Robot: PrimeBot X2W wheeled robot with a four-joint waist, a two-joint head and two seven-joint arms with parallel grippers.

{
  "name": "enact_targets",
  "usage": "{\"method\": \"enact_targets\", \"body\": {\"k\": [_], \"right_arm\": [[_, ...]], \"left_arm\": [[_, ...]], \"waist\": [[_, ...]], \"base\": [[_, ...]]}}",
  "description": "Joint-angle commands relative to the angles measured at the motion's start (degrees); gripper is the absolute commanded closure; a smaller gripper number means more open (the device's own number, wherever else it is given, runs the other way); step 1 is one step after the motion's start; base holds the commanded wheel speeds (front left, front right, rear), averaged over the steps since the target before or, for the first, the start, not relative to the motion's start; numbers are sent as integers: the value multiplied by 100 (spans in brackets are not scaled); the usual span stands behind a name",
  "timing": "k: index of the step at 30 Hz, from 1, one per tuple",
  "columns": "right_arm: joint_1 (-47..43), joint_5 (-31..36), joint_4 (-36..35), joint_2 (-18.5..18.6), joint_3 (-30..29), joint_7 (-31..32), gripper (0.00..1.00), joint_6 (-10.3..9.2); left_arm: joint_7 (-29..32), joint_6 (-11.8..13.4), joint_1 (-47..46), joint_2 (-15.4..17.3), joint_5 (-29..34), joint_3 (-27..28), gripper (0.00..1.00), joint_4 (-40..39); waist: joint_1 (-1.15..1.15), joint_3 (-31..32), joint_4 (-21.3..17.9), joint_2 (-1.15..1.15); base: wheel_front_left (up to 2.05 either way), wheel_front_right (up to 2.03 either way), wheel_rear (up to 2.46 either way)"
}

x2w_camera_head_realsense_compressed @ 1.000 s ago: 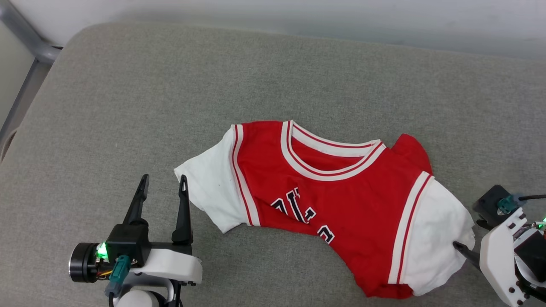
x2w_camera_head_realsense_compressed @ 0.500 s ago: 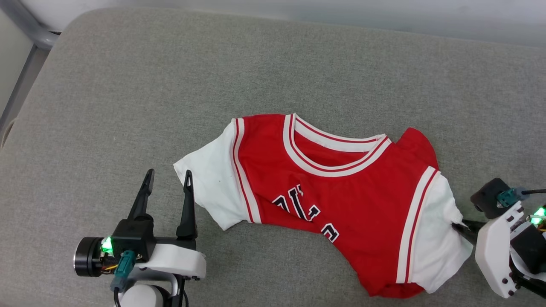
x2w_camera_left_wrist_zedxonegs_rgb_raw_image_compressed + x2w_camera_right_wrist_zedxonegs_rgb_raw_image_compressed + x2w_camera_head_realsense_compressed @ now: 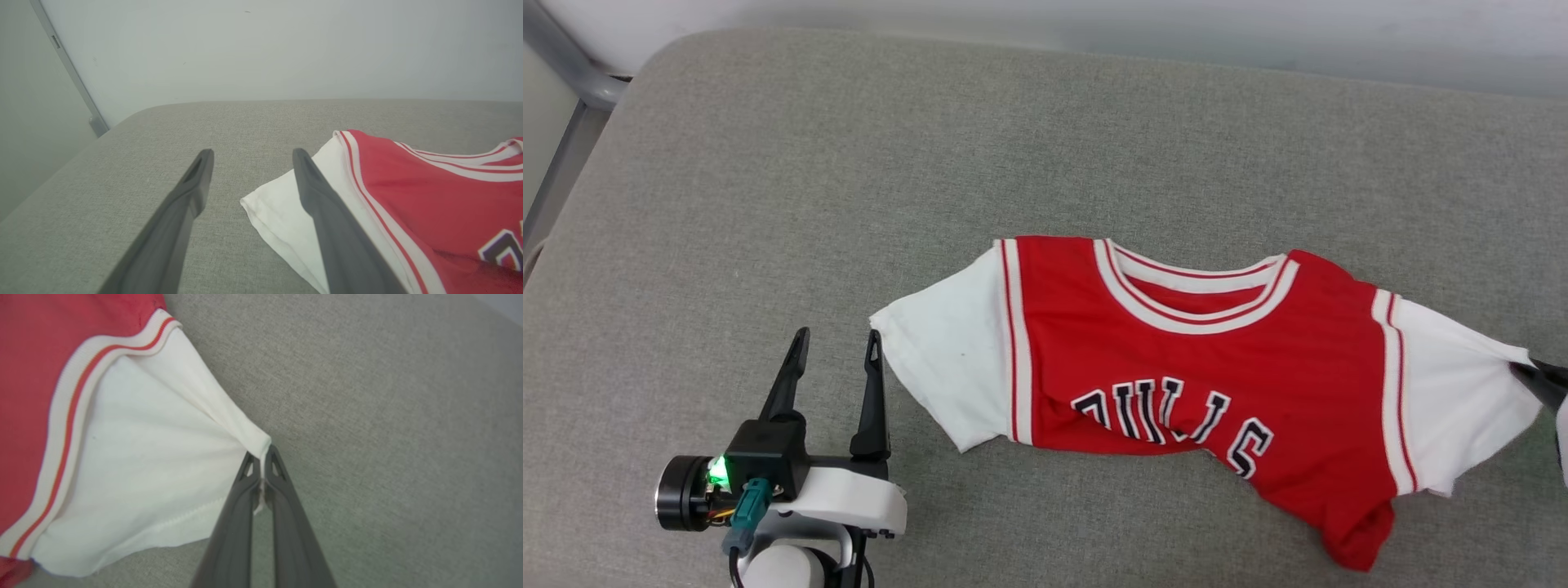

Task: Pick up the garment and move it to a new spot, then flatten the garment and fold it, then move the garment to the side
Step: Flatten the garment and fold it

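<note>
Right gripper point(image 3: 261, 456) pinches garment point(image 3: 1176, 359) sleeve edge; left gripper point(image 3: 838, 338) splayed beside other sleeve.

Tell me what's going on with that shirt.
A two-armed robot is working on a red and white T-shirt that lies on a grey cushioned surface. Its right gripper is shut on the edge of one white sleeve, and the cloth is drawn taut toward the pinch. The left gripper is open close beside the other sleeve and holds nothing. The shirt is mostly spread out, chest lettering up, with its lower edge rumpled. It is not yet folded.
</note>
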State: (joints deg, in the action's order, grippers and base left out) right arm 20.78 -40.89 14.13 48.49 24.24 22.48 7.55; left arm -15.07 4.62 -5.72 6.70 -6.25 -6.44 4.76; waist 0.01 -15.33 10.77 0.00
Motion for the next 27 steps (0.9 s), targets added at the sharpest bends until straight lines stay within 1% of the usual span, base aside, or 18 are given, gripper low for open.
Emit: {"method": "enact_targets", "body": {"k": [1, 7, 10, 11, 12, 17, 20, 23, 27], "right_arm": [[-113, -18, 138, 36, -64, 14, 100, -11], [-361, 117, 1078, -59, -187, 81, 100, -12], [-419, 112, 1330, -226, -187, -58, 99, -12], [-410, 92, 1349, -289, -188, -145, 65, -11], [-376, 118, 1350, -334, -213, -291, 0, -10], [-202, 449, 1174, -569, -489, -1328, 0, -10], [-256, 761, 982, -806, -784, -1880, 0, -10], [-437, 1094, 730, -1105, -1171, -2245, 0, -10], [-692, 1607, 266, -1555, -1746, -2605, 0, -10]], "left_arm": [[-14, -13, -47, -31, 30, 42, 0, 2], [-14, -123, -56, -97, 112, 137, 0, 57], [-15, -161, -59, -107, 137, 213, 0, 95], [-15, -187, -50, -112, 125, 232, 0, 102], [-15, -216, -49, -114, 100, 264, 0, 112], [-15, -409, -52, -10, 92, 351, 0, 120], [-15, -618, -185, 142, 43, 395, 0, 213], [34, -827, -391, 364, -41, 399, 0, 378], [466, -1051, -827, 678, -233, 313, 0, 518]], "waist": [[-1, -24, 29, 0], [-1, -35, 102, 0], [-1, 39, 71, 0], [-1, 76, 50, 0], [-1, 118, 27, 0], [-1, 380, -118, 0], [-1, 534, -211, 0], [-1, 637, -295, 0], [-1, 695, -399, 0]], "base": [[0, 0, 0], [0, 0, 0], [0, 0, 0], [0, 0, 0], [0, 0, 0], [0, 0, 0], [0, 0, 0], [0, 0, 0], [0, 0, 0]]}}
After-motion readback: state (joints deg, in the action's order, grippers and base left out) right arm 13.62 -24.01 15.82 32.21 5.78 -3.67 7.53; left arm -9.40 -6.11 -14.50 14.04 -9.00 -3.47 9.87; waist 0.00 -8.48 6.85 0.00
